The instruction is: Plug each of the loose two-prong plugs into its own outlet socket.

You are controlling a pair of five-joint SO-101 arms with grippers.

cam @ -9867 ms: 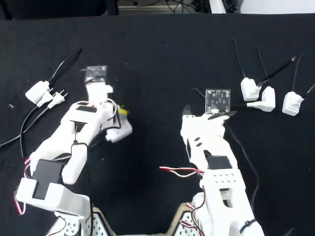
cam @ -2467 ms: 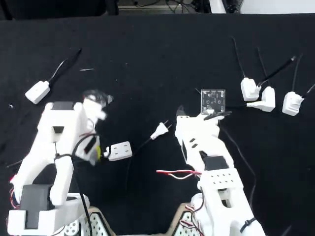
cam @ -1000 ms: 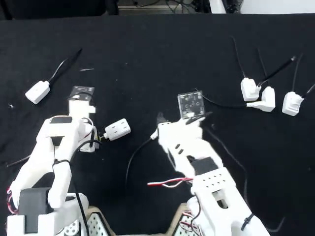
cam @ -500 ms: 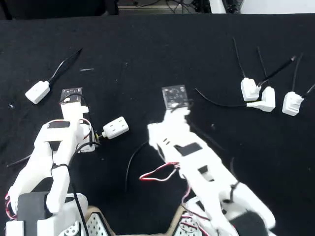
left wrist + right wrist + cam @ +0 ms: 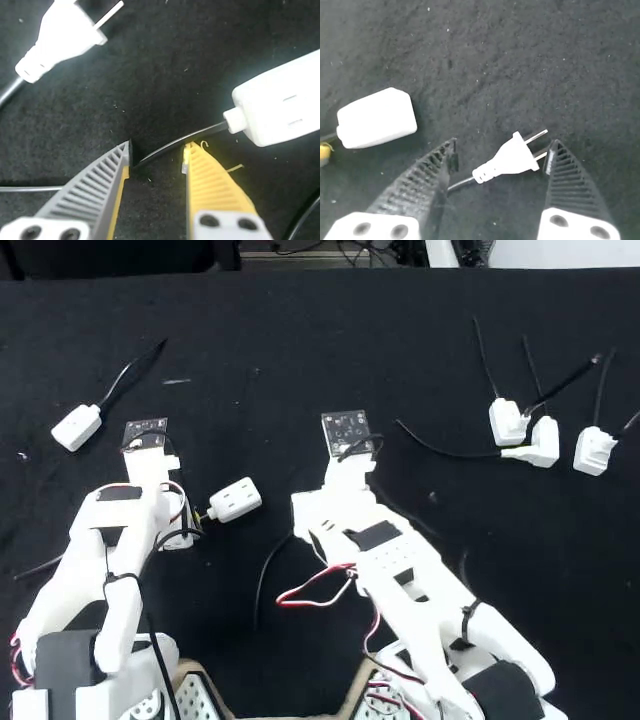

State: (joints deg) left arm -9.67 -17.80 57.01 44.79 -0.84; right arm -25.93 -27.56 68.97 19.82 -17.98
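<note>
Lying on the black counter [image 5: 300, 330], a white two-prong plug [image 5: 510, 154] is framed by the spread fingers of the right claw [image 5: 502, 147] and is touched by neither. A white outlet socket [image 5: 376, 118] is placed near it, to its left. The left claw [image 5: 156, 152] is likewise held open, and the socket's black cable [image 5: 200, 135] is seen passing between its fingers. A white corded block [image 5: 77, 426] is set at the far left, and three similar blocks [image 5: 540, 443] at the far right.
</note>
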